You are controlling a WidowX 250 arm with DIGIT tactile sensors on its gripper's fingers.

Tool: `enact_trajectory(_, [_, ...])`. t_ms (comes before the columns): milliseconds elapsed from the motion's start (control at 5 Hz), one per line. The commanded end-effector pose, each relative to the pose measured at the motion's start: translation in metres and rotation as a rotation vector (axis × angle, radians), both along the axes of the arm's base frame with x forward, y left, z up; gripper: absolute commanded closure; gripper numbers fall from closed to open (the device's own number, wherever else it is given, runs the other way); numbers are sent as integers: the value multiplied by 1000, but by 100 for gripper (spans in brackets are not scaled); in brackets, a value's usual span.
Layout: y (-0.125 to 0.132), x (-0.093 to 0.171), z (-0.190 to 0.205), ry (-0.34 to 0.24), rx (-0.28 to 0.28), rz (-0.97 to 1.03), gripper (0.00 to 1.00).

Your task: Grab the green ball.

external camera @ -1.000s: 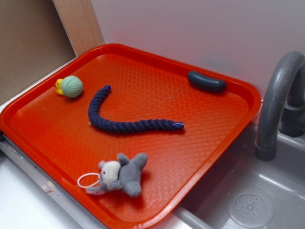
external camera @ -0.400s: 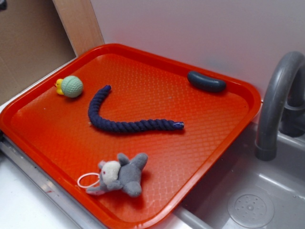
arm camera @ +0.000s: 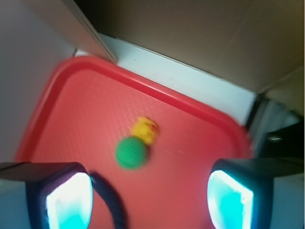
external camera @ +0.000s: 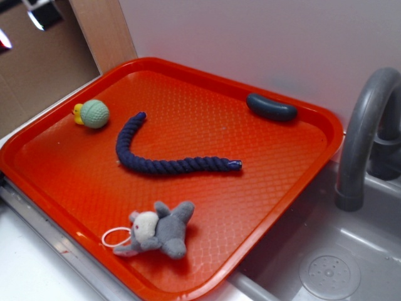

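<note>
Green ball (external camera: 95,113) touches yellow duck (external camera: 78,113) – far-left corner of red tray (external camera: 263,188).

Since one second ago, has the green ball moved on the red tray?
No. In the exterior view the green ball lies in the same place, touching the yellow duck near the red tray's left corner, apart from the blue rope.

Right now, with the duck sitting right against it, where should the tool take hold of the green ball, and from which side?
Grip the green ball across its middle, coming straight down from above. It is round, so any width works, but the yellow duck touches one side; set the open tool so neither finger lands there.
</note>
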State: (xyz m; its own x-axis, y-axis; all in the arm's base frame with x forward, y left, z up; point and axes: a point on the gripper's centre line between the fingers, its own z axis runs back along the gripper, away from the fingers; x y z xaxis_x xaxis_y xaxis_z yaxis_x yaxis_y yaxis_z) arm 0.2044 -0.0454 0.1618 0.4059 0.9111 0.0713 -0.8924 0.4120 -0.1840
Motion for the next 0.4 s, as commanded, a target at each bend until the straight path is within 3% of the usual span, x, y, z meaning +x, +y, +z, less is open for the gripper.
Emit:
enact_trajectory(0, [-17,21,-51,43,-22,15,0])
enact_trajectory(200, [-27,21,-82,90,-23,0,0])
